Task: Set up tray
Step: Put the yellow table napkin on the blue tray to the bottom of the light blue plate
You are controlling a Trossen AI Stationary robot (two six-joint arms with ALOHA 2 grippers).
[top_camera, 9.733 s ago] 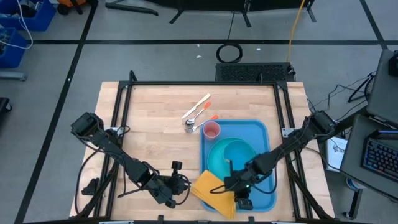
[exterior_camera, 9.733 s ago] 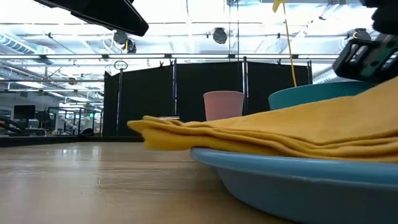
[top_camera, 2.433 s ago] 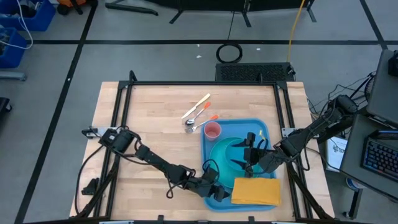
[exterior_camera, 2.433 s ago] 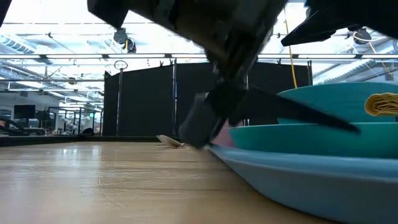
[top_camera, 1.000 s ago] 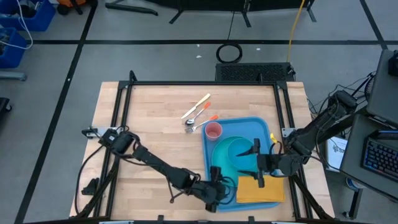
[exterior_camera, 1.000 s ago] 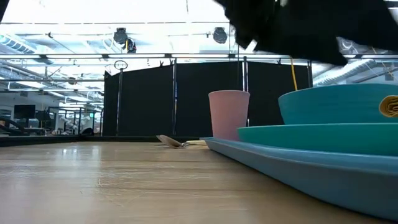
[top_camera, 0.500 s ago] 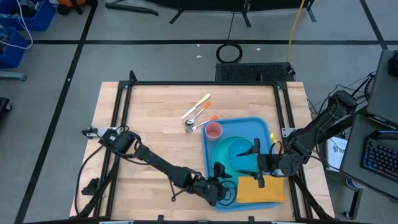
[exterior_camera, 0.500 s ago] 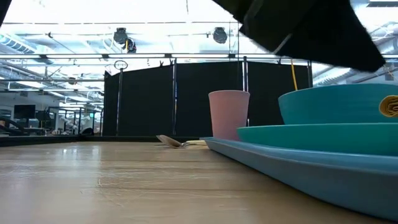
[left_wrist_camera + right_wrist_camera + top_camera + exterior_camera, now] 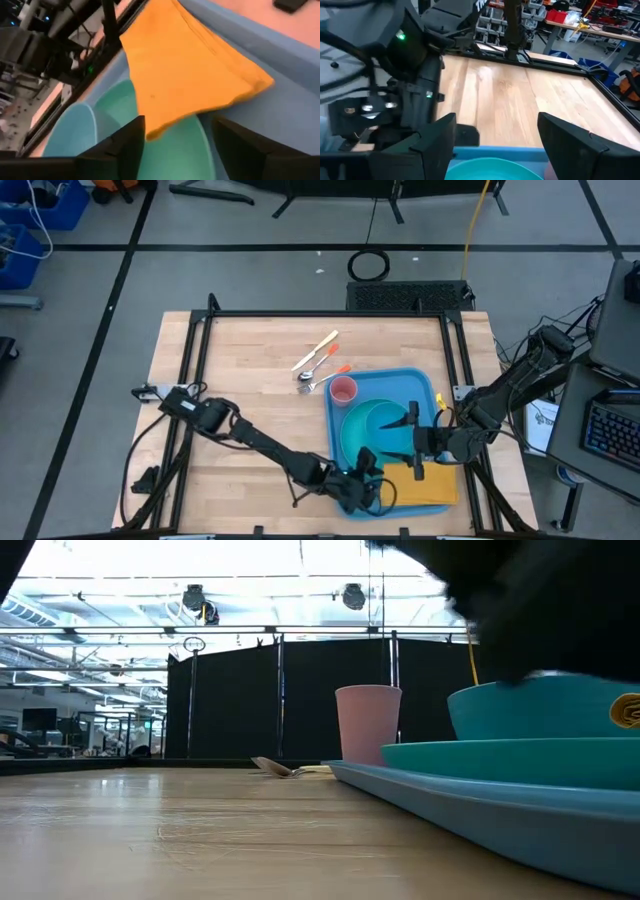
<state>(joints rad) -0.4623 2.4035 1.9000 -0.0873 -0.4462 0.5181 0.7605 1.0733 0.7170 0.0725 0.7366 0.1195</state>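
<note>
The left gripper (image 9: 368, 483) is reaching over the near left corner of the tray (image 9: 430, 394), its fingers parted around the corner of the yellow napkin (image 9: 185, 65), gripping nothing yet. The tray is sitting at the table's (image 9: 250, 390) near right. The right gripper (image 9: 412, 442) is hovering above the tray's right side, fingers spread, empty.

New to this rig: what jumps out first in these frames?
The large flat blue plastic tray at the table's near right, carrying a round turquoise plate, a turquoise bowl and a folded yellow-orange napkin. The left gripper hovers at the napkin's edge, fingers apart, while the right gripper waits open over the bowl. A pink cup stands in the tray's far corner, with loose cutlery beyond on the wood.
</note>
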